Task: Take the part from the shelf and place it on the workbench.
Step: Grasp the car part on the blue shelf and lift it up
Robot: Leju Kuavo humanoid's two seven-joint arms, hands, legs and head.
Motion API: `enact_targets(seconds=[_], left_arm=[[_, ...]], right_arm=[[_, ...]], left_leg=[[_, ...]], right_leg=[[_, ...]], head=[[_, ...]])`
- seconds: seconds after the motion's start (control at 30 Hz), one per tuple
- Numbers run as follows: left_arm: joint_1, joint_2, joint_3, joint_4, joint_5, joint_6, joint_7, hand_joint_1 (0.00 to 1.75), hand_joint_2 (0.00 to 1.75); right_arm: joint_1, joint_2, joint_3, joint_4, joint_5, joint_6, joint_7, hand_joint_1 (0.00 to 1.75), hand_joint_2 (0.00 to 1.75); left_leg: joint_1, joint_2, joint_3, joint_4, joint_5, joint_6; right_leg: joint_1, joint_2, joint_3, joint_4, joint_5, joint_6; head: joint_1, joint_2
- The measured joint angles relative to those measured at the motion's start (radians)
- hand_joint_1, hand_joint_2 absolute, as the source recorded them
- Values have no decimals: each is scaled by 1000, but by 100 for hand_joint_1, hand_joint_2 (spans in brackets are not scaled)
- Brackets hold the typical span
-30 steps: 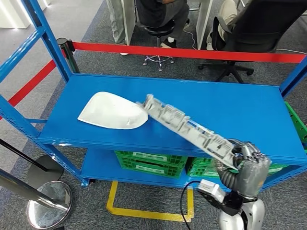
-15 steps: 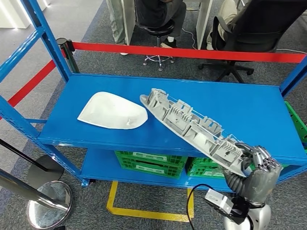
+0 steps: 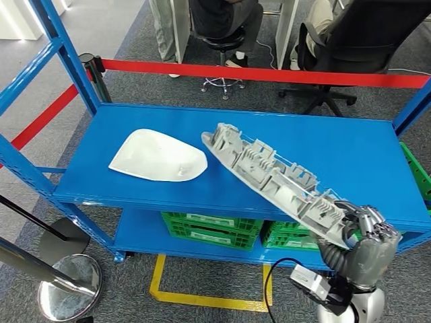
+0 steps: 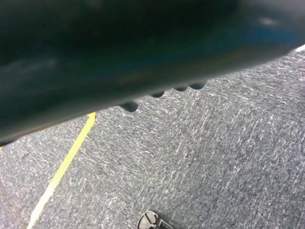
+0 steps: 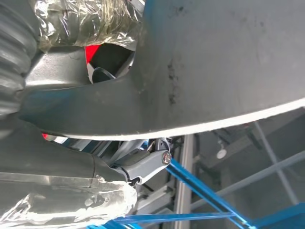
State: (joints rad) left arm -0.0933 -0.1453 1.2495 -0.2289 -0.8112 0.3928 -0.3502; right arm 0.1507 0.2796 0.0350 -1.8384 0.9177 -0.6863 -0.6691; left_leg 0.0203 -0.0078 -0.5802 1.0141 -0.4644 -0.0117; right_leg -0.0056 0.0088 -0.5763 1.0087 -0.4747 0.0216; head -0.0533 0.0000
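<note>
On the blue shelf (image 3: pixel 127 128), toward nine o'clock, a white curved shell panel (image 3: pixel 157 157) lies flat about midway between the front and back edges. Just at its three o'clock side hangs the far tip of the task's thing, a long grey ribbed plastic part (image 3: pixel 269 178), which runs diagonally from about the middle of the shelf down toward five o'clock. It appears lifted clear of the shelf deck, tilted, with its near end in the right hand (image 3: pixel 367 243). The fingers (image 3: pixel 374 222) are wrapped around that near end; the right wrist view shows the part's (image 5: pixel 216 62) smooth underside pressed close against the hand (image 5: pixel 43 143).

The main risk, as I judge it, is leverage: the part is held at one end only, so its long free length can twist in the fingers or sag, and a slip would drop it onto the shelf or the floor. The free tip is also near the white shell panel and could sweep it off the front edge if the arm swings toward nine o'clock. A turn toward three o'clock could knock the part against the blue upright (image 3: pixel 411 108) at the shelf's end. The green crates (image 3: pixel 213 225) on the lower tier sit below the hand's path and could catch the part on a low pull-out.

The left hand's state I cannot tell; its wrist view shows carpet (image 4: pixel 216 157) and a yellow floor line (image 4: pixel 61 171)
</note>
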Motion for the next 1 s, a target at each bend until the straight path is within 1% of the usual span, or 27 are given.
enact_targets(seconds=[0.23, 0.33, 0.53, 0.67, 0.77, 1.0], left_arm=[[0, 0, -7, 0, -8, -1, 0, 0, 0], [0, 1, -22, 0, -40, -11, -11, 0, 0], [0, 1, -55, 0, -70, -81, -96, 0, 0], [0, 3, -76, 0, -88, -130, -162, 0, 175], [1, 5, -96, 0, -114, -142, -181, 0, 175], [2, 8, -126, 0, -134, -151, -182, 0, 175]], right_arm=[[-1, 0, 2, -10, 22, 0, 0, 175, 175], [-8, 0, 1, -35, 73, 0, 0, 175, 175], [-51, 0, -5, -90, 154, 0, 0, 175, 175], [-80, 0, 0, -95, 209, 0, 0, 175, 175], [-91, -1, 11, -93, 226, 0, 0, 175, 175], [-104, -1, 20, -87, 210, 0, 0, 175, 175]], left_leg=[[0, 0, 0, 0, 0, 0], [0, 0, 0, 0, 0, 0], [0, 0, 0, 0, 0, 0], [0, 0, 0, 0, 0, 0], [0, 0, 0, 0, 0, 0], [0, -1, -1, 0, 0, 0]], right_leg=[[0, 0, 0, 0, 0, 0], [0, 0, 0, 0, 0, 0], [0, 0, 0, 0, 0, 0], [0, 0, 0, 0, 0, 0], [0, -1, 0, 1, 0, 0], [0, -1, 0, 1, 0, 0]], head=[[0, 0], [0, 0], [0, 0], [0, 0], [0, 0], [0, 0]])
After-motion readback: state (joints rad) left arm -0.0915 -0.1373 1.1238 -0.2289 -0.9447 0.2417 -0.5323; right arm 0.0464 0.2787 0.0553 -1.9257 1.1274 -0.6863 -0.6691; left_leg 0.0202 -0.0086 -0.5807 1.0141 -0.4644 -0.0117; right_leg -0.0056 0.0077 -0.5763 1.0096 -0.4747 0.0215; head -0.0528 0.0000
